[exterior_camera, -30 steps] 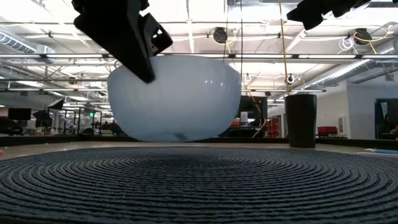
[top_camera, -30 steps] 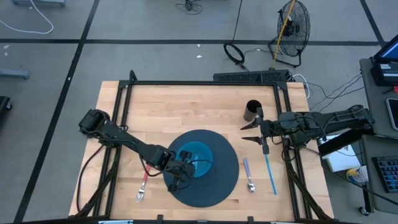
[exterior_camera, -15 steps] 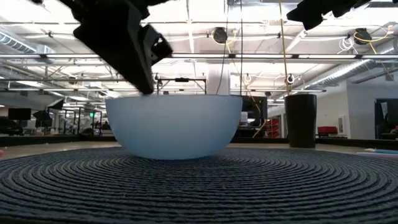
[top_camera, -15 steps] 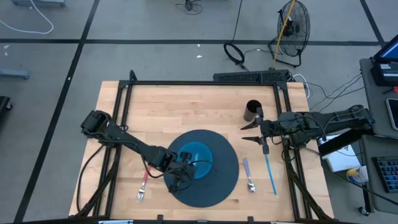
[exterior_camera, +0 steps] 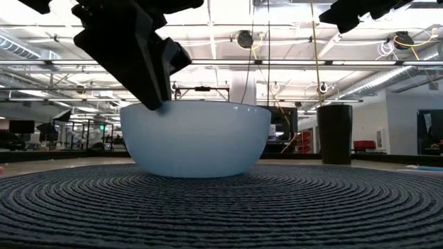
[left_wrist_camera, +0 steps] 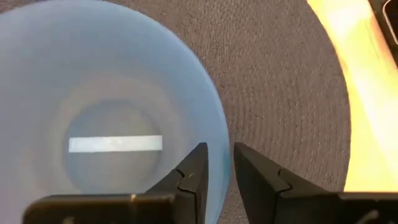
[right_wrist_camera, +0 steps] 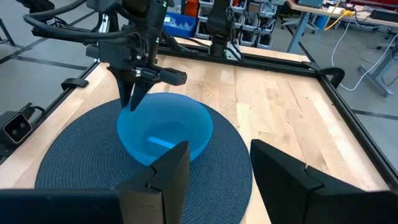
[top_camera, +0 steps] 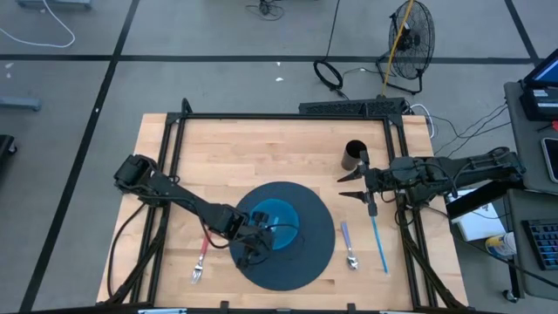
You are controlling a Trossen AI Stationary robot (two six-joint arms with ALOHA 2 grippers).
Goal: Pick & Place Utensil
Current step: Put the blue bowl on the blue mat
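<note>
Bowl (right_wrist_camera: pixel 165 134) smooth blue plastic, slightly glossy, translucent. Mat (exterior_camera: pixel 277 207) dark woven cord, rough concentric ribs, matt. Desk (top_camera: pixel 261 153) pale wood, smooth, faint sheen. Cup (exterior_camera: pixel 335 133) matt black. Spoon (top_camera: pixel 350 247) shiny metal. Gripper fingers (left_wrist_camera: pixel 194 177) matt black plastic.

The wooden table (top_camera: pixel 261 153) has a pale butcher-block top framed by dark rails, and a round dark woven placemat (top_camera: pixel 316 249) lies flat on its near middle. A blue bowl (top_camera: pixel 277 218) sits upright on the mat, a little off its centre toward the left side. Left of the mat, a red-handled fork (top_camera: pixel 200 260) lies on the bare wood. Right of the mat, a metal spoon (top_camera: pixel 349 247) lies just beside its edge, and a blue-handled utensil (top_camera: pixel 378 244) lies next to the spoon, apart from it. A dark cup (top_camera: pixel 354 155) stands upright behind them
</note>
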